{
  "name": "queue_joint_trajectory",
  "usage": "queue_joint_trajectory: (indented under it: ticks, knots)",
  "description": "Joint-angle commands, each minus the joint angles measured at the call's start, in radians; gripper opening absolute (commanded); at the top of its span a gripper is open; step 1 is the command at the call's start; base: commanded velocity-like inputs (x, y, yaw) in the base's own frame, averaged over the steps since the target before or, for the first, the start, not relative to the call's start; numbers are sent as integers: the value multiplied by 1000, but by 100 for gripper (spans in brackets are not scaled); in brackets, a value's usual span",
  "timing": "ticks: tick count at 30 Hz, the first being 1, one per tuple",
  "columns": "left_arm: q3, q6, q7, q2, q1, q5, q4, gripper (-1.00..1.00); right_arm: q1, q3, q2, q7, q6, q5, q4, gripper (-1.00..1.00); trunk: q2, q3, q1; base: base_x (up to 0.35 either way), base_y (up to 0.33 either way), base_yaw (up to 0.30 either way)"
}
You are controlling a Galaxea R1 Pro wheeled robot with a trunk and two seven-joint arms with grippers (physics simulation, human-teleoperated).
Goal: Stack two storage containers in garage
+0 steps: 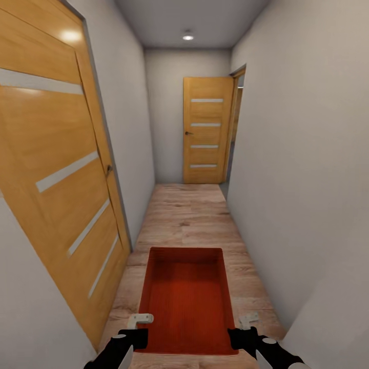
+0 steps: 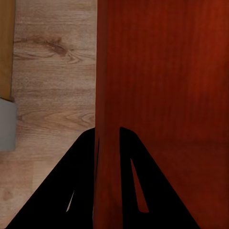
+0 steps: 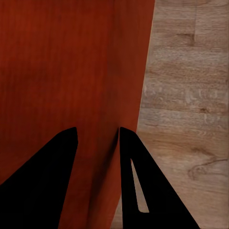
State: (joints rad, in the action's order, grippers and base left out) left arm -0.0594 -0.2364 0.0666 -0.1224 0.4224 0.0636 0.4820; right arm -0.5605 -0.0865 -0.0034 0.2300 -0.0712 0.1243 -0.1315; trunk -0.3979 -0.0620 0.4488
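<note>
One orange-red rectangular ribbed bin point(image 1: 187, 300), open at the top, is carried low in front of the robot, held off the light wood-plank hallway floor point(image 1: 189, 215) by both arms. The left gripper point(image 1: 134, 333) is clamped on the bin's left wall near the near corner, and the right gripper point(image 1: 245, 333) is clamped on the right wall opposite it. In the left wrist view the two black fingers point(image 2: 131, 162) straddle the thin red wall point(image 2: 107, 119), one on each face; in the right wrist view the fingers point(image 3: 126, 157) pinch the other wall point(image 3: 102, 167) the same way.

The corridor is narrow. A tall orange-wood door with pale horizontal strips point(image 1: 51, 169) stands in the left wall close beside the bin's left edge, with only a slim band of planks between. The plain grey right wall point(image 1: 302, 179) runs just beside the bin's right edge. Ahead, the floor lies open up to a second orange-wood door point(image 1: 206, 130) swung open at the far end, next to a doorway on the right (what lies past it cannot be made out). A round ceiling light point(image 1: 188, 37) glows above.

The bin's near wall is partly covered by the grippers, and both arms are cut off at the picture's lower edge. The bin's underside is hidden in every view.
</note>
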Motion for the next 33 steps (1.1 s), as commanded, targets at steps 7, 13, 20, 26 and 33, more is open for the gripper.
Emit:
queue_joint_trajectory:
  ticks: [7,13,20,26,33]
  knots:
    - [-48,-6,-1,54,1,-11,0,-100,-1,14,-10,34,-12,-5,-2,-100,-2,-2,1,323,0,0]
    - [-48,-6,-1,52,1,-11,0,-100,-1,14,-10,34,-12,-3,-2,-100,-2,-2,1,323,0,0]
    - [-48,-5,-1,53,1,-11,0,-100,-1,14,-10,34,-12,-3,-2,-100,-2,-2,1,323,0,0]
    - [-48,-4,-1,53,1,-11,0,-100,-1,14,-10,34,-12,-3,-2,-100,-2,-2,1,323,0,0]
    - [-48,-6,-2,58,1,-11,0,-100,-1,13,-10,34,-12,-3,-2,-100,-2,-2,1,323,0,0]
